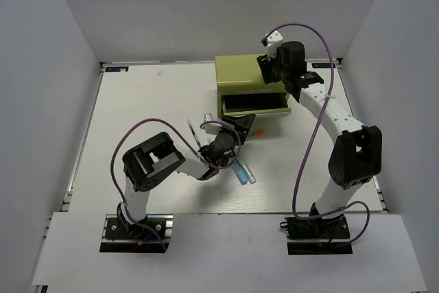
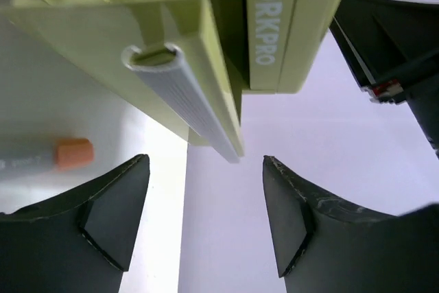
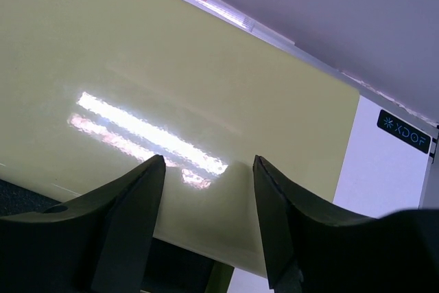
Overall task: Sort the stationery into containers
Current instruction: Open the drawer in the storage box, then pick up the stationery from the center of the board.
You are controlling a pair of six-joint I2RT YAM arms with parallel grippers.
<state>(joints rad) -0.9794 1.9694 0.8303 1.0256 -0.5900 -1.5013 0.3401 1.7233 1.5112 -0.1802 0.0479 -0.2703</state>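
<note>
The olive container chest (image 1: 248,79) stands at the back of the table with one drawer (image 1: 255,105) pulled out. My left gripper (image 1: 241,125) (image 2: 204,169) is open and empty just in front of the drawer's grey handle (image 2: 185,104). A white pen with an orange tip (image 2: 48,157) (image 1: 259,133) lies beside it. My right gripper (image 1: 267,66) (image 3: 209,162) hangs open over the chest's top (image 3: 171,66), holding nothing. A light-blue marker (image 1: 241,175) and a pale-green one (image 1: 249,173) lie on the table near my left arm, and a thin dark pen (image 1: 195,134) lies further left.
White walls close in the table on three sides. My right arm (image 1: 343,142) arcs along the right side. The left arm's purple cable (image 1: 127,149) loops over the left front area. A dark part of the right gripper (image 2: 391,53) shows beside the chest.
</note>
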